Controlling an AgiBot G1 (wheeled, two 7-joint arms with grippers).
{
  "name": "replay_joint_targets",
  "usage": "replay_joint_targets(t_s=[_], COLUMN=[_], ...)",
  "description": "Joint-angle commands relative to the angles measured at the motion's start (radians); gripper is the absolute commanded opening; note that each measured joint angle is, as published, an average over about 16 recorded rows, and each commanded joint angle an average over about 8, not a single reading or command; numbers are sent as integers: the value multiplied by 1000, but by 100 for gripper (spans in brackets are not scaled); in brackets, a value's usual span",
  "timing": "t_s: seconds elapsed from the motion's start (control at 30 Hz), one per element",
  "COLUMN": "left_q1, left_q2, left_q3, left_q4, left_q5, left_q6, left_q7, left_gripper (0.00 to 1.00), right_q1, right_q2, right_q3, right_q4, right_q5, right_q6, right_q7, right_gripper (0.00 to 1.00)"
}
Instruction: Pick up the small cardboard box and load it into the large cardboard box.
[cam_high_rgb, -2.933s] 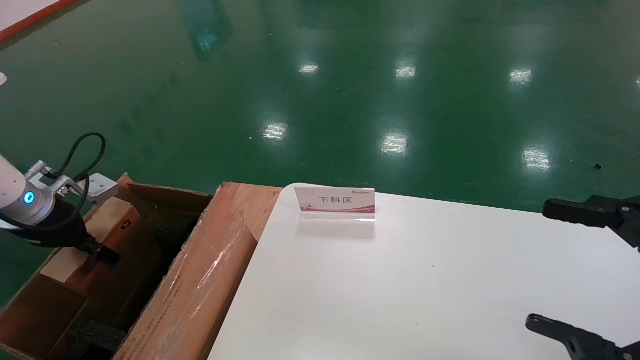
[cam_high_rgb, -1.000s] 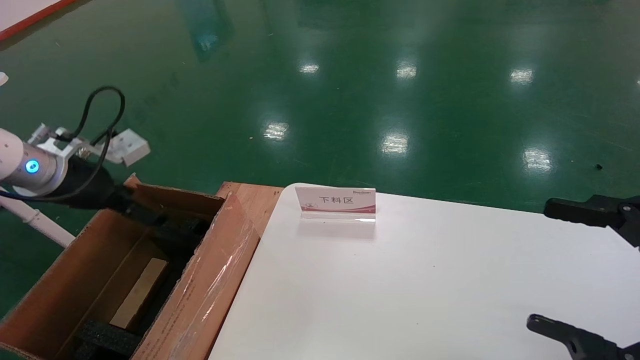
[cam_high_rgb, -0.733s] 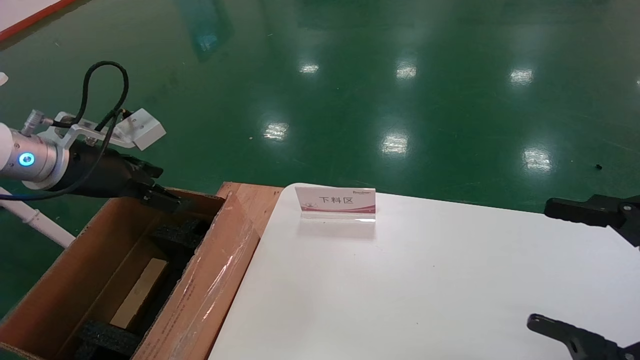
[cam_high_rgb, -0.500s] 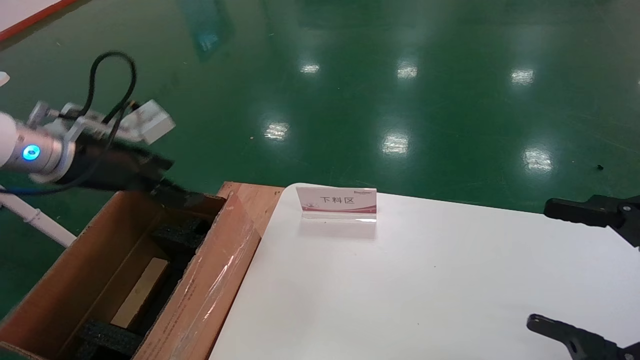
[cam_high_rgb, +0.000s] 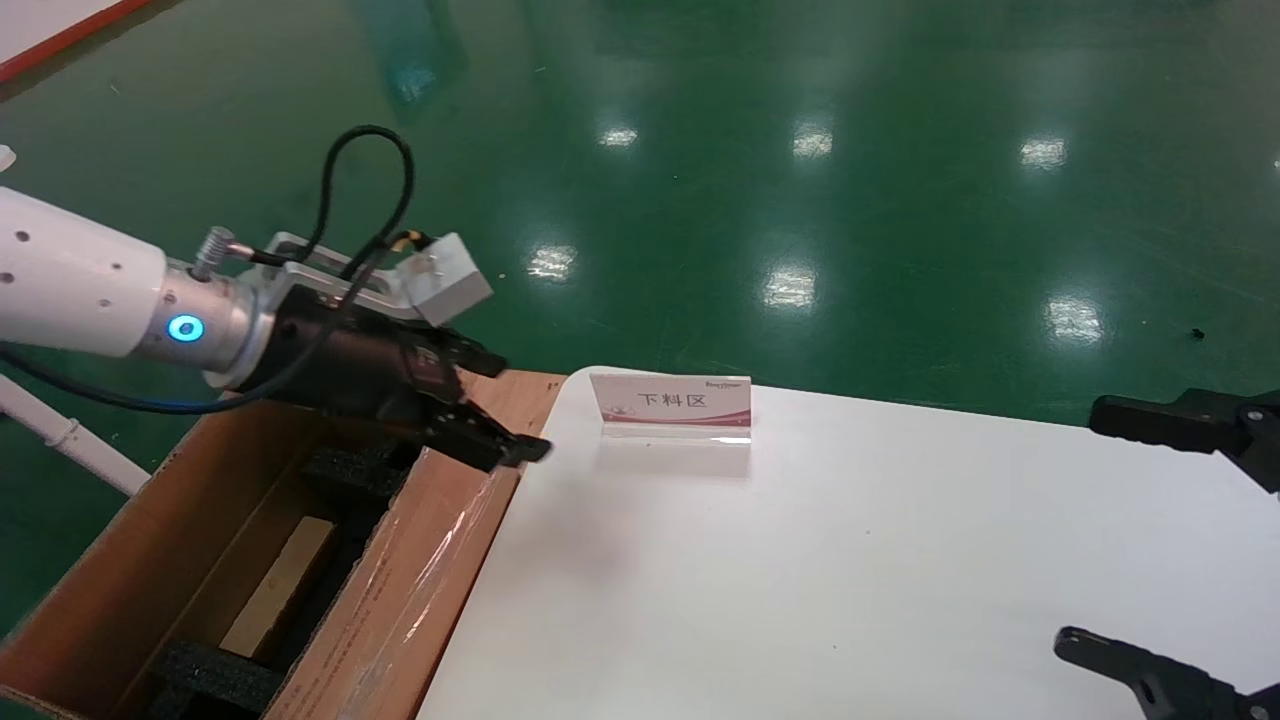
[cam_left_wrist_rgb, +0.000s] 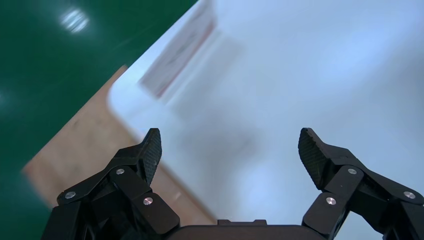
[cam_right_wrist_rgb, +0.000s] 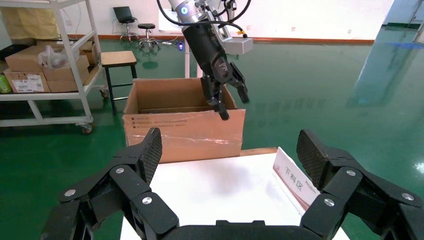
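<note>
The small cardboard box (cam_high_rgb: 280, 583) lies deep inside the large cardboard box (cam_high_rgb: 420, 580), on the black foam, with only a pale narrow face showing. My left gripper (cam_high_rgb: 497, 412) is open and empty, above the carton's taped flap and the table's left edge. In the left wrist view its fingers (cam_left_wrist_rgb: 229, 150) stand wide apart over the white table. The right wrist view shows the carton (cam_right_wrist_rgb: 185, 125) with the left gripper (cam_right_wrist_rgb: 230, 97) just above it. My right gripper (cam_right_wrist_rgb: 229, 150) is open and empty at the table's right side.
A white table (cam_high_rgb: 850, 570) stands right of the carton. A small sign card (cam_high_rgb: 670, 405) stands at its far edge, also in the right wrist view (cam_right_wrist_rgb: 295, 182). The floor is glossy green. A shelf cart (cam_right_wrist_rgb: 45, 65) and stool (cam_right_wrist_rgb: 117, 60) stand behind the carton.
My left gripper has let go of the small box, which now lies in the carton. The gripper has risen out of the carton and swung right to the table's edge. The right arm has not moved.
</note>
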Motion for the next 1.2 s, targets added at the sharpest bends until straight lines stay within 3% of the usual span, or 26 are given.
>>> replay_joint_targets(t_s=[0.03,1.2], left_q1=[48,892], left_q2=[8,151], left_q3=[-64,-1194], left_q4=[1,17], left_q5=[-20,-376], left_q6=[20,371], left_q7=[30,559], left_gripper=[100,100], right_q1=[0,-3], right_q2=[0,-4], right_q3=[0,10], right_q4=[0,4], right_q5=[0,-7], right_q6=[0,-4], right_q7=[0,6], right_gripper=[100,100])
